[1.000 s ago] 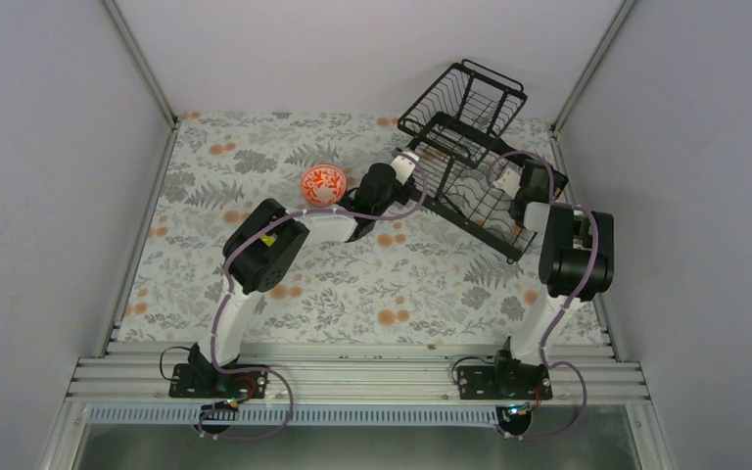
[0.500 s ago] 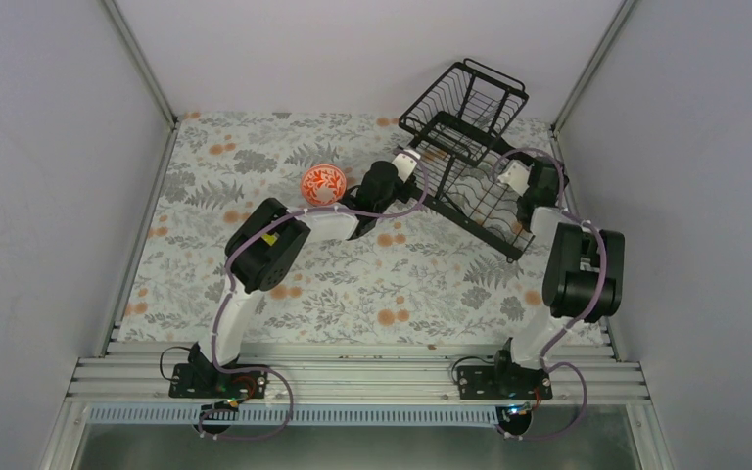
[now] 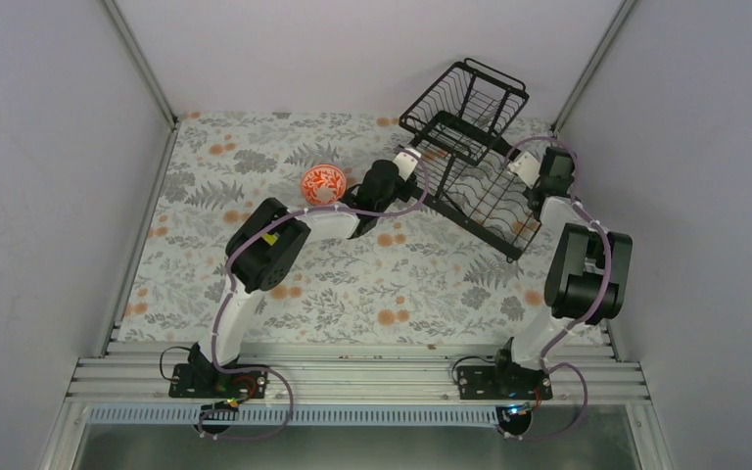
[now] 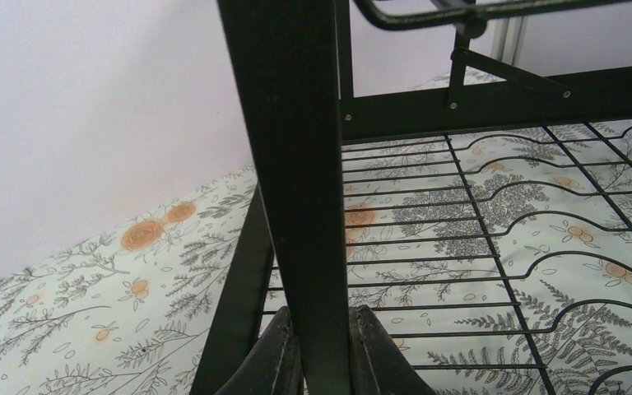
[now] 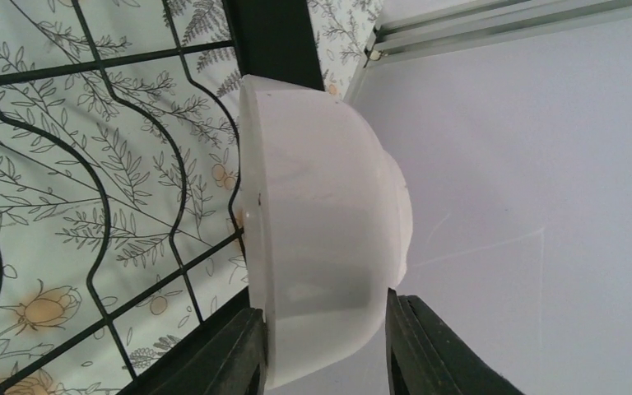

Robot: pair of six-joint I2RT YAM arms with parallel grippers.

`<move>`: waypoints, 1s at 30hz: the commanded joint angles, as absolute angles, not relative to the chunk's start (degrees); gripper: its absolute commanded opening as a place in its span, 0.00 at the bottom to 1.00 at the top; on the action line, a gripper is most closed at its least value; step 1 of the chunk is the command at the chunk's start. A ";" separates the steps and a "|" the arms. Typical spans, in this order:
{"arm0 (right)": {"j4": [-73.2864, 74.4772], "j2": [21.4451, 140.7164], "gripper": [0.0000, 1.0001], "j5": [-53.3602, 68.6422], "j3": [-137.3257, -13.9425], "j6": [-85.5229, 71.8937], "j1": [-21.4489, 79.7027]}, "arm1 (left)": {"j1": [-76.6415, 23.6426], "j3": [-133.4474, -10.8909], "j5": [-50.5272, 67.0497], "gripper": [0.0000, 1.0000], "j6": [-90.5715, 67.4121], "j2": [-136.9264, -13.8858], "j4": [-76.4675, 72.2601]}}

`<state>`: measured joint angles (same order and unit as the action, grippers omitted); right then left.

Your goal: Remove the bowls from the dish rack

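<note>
Up at the far right corner of the table, the dish rack is sitting turned at a slant. From above, I am seeing both my arms reaching to it, but not what my fingers are doing.

Only my left wrist camera is showing my left gripper squeezing tight on a black bar of the rack, one finger on each side. Only my right wrist camera is showing the white bowl. It is standing on its edge at the rack's end by the wall, between the fingers of my right gripper. I think both fingers are still closing on it, but the picture is cutting them off low down.

The red-orange patterned bowl is sitting out on the flowery table, just beside my left arm and apart from the rack.

That fat bar is blocking much of the left wrist view. From above, my right wrist is hiding the white bowl.
</note>
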<state>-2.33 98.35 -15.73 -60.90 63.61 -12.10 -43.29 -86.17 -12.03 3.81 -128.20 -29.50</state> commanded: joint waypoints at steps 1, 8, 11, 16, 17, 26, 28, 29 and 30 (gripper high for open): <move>-4.93 100.15 0.35 -17.79 -60.07 62.00 -12.38 | -43.59 -89.99 -13.32 0.11 6.45 -128.31 -33.82; -16.20 98.33 0.18 -23.37 -53.95 63.72 -12.29 | -43.59 -91.06 -13.65 0.11 6.15 -129.04 -32.82; -23.02 96.24 0.09 -26.17 -49.87 64.93 -11.85 | -43.59 -92.10 -13.71 0.11 5.72 -129.47 -31.74; -29.26 91.35 0.04 -26.99 -44.15 65.53 -11.27 | -43.68 -93.23 -13.80 0.11 5.69 -129.96 -30.88; -28.49 91.06 0.04 -26.59 -44.08 64.88 -11.30 | -43.71 -93.45 -13.85 0.11 5.67 -129.99 -30.66; -18.88 89.90 0.04 -23.12 -49.28 58.37 -11.40 | -43.77 -92.85 -14.38 0.11 5.88 -129.64 -30.94; -14.96 88.37 0.04 -21.71 -51.32 55.89 -11.41 | -43.77 -92.75 -14.39 0.11 5.98 -129.55 -31.11; -12.88 87.39 0.04 -20.76 -52.23 54.56 -11.42 | -43.77 -92.91 -14.32 0.11 6.23 -129.58 -30.97; -10.72 86.40 0.04 -20.00 -53.28 53.32 -11.39 | -43.77 -92.98 -14.33 0.11 6.29 -129.62 -30.92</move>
<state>-16.84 91.66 -22.55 -48.40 60.20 -11.00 -43.57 -90.52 -13.06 3.42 -130.23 -26.35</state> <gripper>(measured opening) 0.044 0.121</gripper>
